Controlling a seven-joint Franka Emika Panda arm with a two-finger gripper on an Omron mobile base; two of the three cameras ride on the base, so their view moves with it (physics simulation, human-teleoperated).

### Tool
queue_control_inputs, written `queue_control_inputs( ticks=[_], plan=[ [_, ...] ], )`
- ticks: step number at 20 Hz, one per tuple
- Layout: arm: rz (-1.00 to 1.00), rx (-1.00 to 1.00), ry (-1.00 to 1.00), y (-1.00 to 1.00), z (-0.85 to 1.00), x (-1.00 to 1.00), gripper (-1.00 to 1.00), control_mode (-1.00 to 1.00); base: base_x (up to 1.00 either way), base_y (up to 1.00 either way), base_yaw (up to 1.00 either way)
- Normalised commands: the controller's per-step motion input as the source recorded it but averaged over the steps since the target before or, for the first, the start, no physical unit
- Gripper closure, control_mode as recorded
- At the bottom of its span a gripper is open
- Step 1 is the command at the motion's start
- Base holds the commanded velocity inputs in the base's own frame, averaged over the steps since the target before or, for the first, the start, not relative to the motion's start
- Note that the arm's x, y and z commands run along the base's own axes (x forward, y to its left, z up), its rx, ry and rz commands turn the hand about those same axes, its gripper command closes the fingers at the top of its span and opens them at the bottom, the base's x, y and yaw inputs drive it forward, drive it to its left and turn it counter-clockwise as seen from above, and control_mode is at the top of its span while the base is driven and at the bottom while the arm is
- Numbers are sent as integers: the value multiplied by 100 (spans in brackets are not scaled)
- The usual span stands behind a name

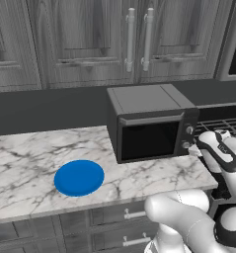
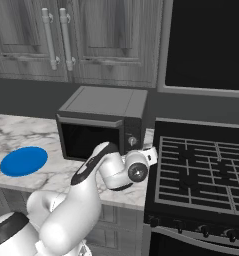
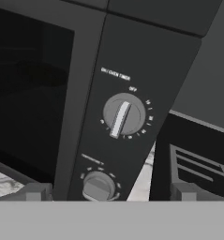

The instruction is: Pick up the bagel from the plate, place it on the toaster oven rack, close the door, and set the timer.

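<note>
Gripper [image 3: 108, 192] wide open, empty, facing oven control panel near timer knob [image 3: 124, 114]. Door [image 1: 149, 138] shut. Plate [image 1: 79, 178] bare on counter; bagel presumably inside oven. Risk: jaws straddle lower knob [image 3: 99, 186] instead, wrong dial turned

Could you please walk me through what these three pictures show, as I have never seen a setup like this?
This is a rendered kitchen with a white robot arm on a driving base. Two pictures come from cameras on the base, behind the arm to its left and right. The third comes from a camera on the hand, looking along its gripper.

On the marble counter lies a blue plate, bare in these views, and beside it stands a toaster oven with its door closed. A stove stands next to the counter.

The gripper is open, holds nothing, and faces the oven's upper knob.
</note>
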Motion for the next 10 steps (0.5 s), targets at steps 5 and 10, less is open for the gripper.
queue_control_inputs(
  ticks=[5, 10],
  plan=[
    [0, 0, 0, 0, 0, 0, -100, -100, 0, 0, 0],
    [-3, 0, 0, 0, 0, 0, -100, -100, 0, 0, 0]
  ],
)
